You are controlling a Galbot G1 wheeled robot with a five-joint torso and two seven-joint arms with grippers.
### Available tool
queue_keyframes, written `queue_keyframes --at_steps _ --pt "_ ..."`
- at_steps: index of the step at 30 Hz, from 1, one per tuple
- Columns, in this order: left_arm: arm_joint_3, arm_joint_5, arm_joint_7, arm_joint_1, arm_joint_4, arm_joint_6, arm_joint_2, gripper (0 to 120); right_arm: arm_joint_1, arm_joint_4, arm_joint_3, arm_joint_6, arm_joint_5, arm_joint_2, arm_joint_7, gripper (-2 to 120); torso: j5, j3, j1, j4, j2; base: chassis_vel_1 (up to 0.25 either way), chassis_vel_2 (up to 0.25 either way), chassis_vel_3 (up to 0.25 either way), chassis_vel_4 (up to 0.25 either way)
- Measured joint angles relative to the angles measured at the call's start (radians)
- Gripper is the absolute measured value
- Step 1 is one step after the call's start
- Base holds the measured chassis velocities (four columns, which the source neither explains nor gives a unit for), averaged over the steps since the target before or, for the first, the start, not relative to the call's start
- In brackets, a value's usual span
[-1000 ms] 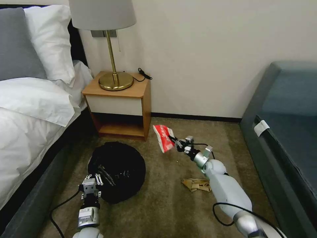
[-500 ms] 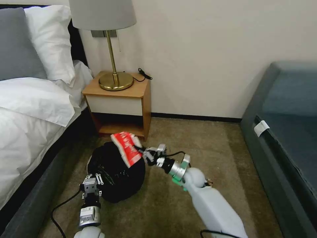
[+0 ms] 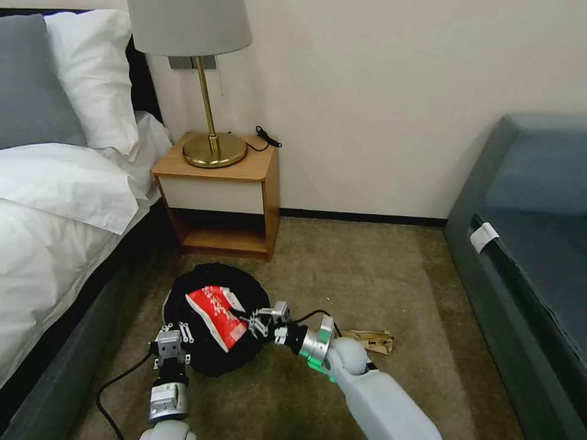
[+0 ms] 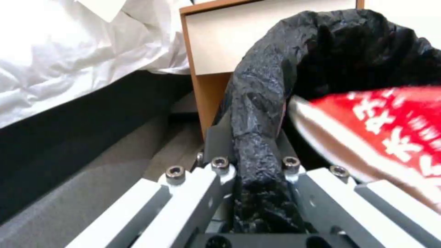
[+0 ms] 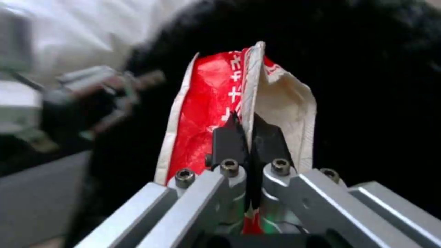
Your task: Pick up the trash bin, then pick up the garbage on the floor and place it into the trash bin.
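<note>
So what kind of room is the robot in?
Most likely a bedroom, maybe in a hotel. There is a bed with white pillows, a wooden nightstand beside it, and a brass lamp standing on the nightstand. A dark sofa sits across the carpet.

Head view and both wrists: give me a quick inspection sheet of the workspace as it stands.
Surface: brown carpet.
Job's things: round bin lined with wrinkly black plastic bag; red-white snack bag over its opening; brown paper wad on the carpet.
Clutter: nothing seen.
Grippers: left gripper shut on the bin's rim; right gripper shut on the snack bag.
Cables: black cable beside left arm.
Surroundings: wooden nightstand, brass lamp, bed, blue-grey sofa.
</note>
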Motion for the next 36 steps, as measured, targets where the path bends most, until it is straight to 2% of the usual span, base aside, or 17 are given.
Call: queue_keyframes --at_steps 4,7,8,11,12,14,15,18,19,22,23,25,27,29,36 --pt "0.0 0.0 0.0 0.006 0.0 -0.005 0.0 4 -0.005 -0.015 0.003 0.017 -0.018 0.018 0.047 6 0.0 0.0 0.0 0.0 0.0 0.0 0.0 0.0 0.0" --pt "-0.003 -0.002 0.0 0.009 0.001 -0.013 0.002 4 -0.009 -0.004 0.009 0.015 -0.03 0.026 0.056 19 0.0 0.0 0.0 0.0 0.0 0.0 0.0 0.0 0.0" --pt "-0.003 -0.002 0.0 0.009 0.001 -0.013 0.002 4 -0.009 -0.004 0.009 0.015 -0.03 0.026 0.056 19 0.0 0.0 0.0 0.0 0.0 0.0 0.0 0.0 0.0" --pt "-0.004 -0.005 0.001 0.011 0.002 -0.015 0.005 4 -0.017 0.006 0.014 0.011 -0.046 0.028 0.057 34 0.0 0.0 0.0 0.0 0.0 0.0 0.0 0.0 0.0" --pt "-0.004 -0.005 0.001 0.011 0.002 -0.015 0.005 4 -0.017 0.006 0.014 0.011 -0.046 0.028 0.057 34 0.0 0.0 0.0 0.0 0.0 0.0 0.0 0.0 0.0" --pt "-0.006 -0.008 0.001 0.011 0.002 -0.015 0.008 4 -0.026 0.014 0.018 0.01 -0.053 0.028 0.057 45 0.0 0.0 0.0 0.0 0.0 0.0 0.0 0.0 0.0" --pt "-0.006 -0.008 0.001 0.011 0.002 -0.015 0.008 4 -0.026 0.014 0.018 0.01 -0.053 0.028 0.057 45 0.0 0.0 0.0 0.0 0.0 0.0 0.0 0.0 0.0" --pt "-0.007 -0.009 0.001 0.006 0.006 -0.016 0.009 4 -0.037 0.024 0.025 0.013 -0.059 0.029 0.056 59 0.0 0.0 0.0 0.0 0.0 0.0 0.0 0.0 0.0" --pt "-0.007 -0.009 0.001 0.006 0.006 -0.016 0.009 4 -0.037 0.024 0.025 0.013 -0.059 0.029 0.056 59 0.0 0.0 0.0 0.0 0.0 0.0 0.0 0.0 0.0" --pt "-0.006 -0.009 0.001 0.001 0.009 -0.016 0.009 4 -0.045 0.027 0.042 0.02 -0.067 0.035 0.055 74 0.0 0.0 0.0 0.0 0.0 0.0 0.0 0.0 0.0" --pt "-0.006 -0.009 0.001 0.001 0.009 -0.016 0.009 4 -0.045 0.027 0.042 0.02 -0.067 0.035 0.055 74 0.0 0.0 0.0 0.0 0.0 0.0 0.0 0.0 0.0" --pt "-0.004 -0.009 0.002 0.0 0.009 -0.016 0.007 4 -0.05 0.03 0.052 0.025 -0.067 0.038 0.055 86 0.0 0.0 0.0 0.0 0.0 0.0 0.0 0.0 0.0" --pt "-0.004 -0.009 0.002 0.0 0.009 -0.016 0.007 4 -0.053 0.034 0.057 0.026 -0.067 0.038 0.055 89 0.0 0.0 0.0 0.0 0.0 0.0 0.0 0.0 0.0" --pt "-0.003 -0.009 0.002 -0.001 0.01 -0.016 0.007 4 -0.056 0.049 0.07 0.026 -0.065 0.038 0.055 98 0.0 0.0 0.0 0.0 0.0 0.0 0.0 0.0 0.0" --pt "-0.005 -0.008 0.002 -0.004 0.026 -0.019 0.01 4 -0.056 0.092 0.119 0.019 -0.041 0.028 0.064 100 0.0001 0.0 0.0 0.0 0.0 0.0 0.0 0.0 0.0"
